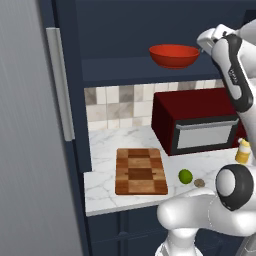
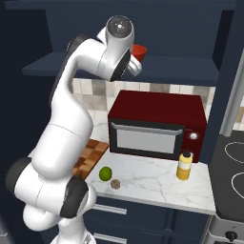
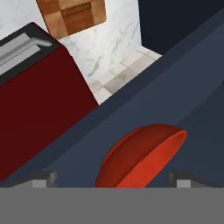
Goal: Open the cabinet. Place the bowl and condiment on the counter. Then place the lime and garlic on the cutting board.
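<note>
Hand view: pincer (image 3: pixel 113 178) spread wide before bowl (image 3: pixel 140 155) on shelf. Cabinet (image 1: pixel 30 125) open; condiment (image 2: pixel 184 165) already on desk (image 2: pixel 152 183); lime (image 1: pixel 185 176), garlic (image 1: pixel 199 183) off cutting board (image 1: pixel 141 171).

Glossy white rounded arm (image 2: pixel 66 138) segments with dark joint caps (one silver-topped).

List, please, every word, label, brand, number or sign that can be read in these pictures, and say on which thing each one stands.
Robot arm's dark forearm cover: a small pale marking, too blurred to read.
Microwave, condiment bottle, bowl, cutting board, cabinet: no text on them.
Nothing readable anywhere.
</note>
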Controlling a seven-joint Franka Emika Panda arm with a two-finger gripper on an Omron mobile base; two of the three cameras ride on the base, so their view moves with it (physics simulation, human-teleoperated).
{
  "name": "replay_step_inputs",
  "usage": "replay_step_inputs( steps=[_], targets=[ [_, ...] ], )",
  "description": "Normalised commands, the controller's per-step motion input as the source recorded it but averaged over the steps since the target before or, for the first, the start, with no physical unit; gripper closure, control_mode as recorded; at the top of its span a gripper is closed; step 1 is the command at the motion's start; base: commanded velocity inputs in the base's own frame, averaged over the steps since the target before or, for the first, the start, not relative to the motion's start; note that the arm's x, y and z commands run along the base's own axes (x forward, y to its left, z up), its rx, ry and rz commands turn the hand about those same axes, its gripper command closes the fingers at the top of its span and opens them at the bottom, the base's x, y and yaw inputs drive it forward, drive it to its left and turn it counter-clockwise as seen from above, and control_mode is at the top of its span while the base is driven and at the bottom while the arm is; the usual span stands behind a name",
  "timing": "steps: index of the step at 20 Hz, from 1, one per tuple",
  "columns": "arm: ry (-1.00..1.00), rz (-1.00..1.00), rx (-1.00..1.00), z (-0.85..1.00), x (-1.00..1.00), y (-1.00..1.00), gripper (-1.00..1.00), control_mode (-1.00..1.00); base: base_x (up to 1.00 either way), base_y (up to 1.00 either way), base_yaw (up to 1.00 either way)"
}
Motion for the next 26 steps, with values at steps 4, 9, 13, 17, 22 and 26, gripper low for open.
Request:
replay_step_inputs(
  steps=[4, 9, 13, 17, 22, 26],
  targets=[
    [0.00, 0.01, 0.00, -0.11, 0.24, -0.09, -1.00, -1.00, 0.00, 0.00, 0.00],
    [0.00, 0.00, 0.00, -0.04, 0.24, -0.08, -1.00, -1.00, 0.00, 0.00, 0.00],
    [0.00, 0.00, 0.01, 0.00, 0.25, -0.02, -1.00, -1.00, 0.00, 0.00, 0.00],
    [0.00, 0.00, 0.00, 0.00, 0.22, 0.00, -1.00, -1.00, 0.00, 0.00, 0.00],
    [0.00, 0.00, 0.00, -0.03, 0.19, 0.00, -1.00, -1.00, 0.00, 0.00, 0.00],
    [0.01, 0.00, 0.00, -0.09, 0.22, 0.00, -1.00, -1.00, 0.00, 0.00, 0.00]
  ],
)
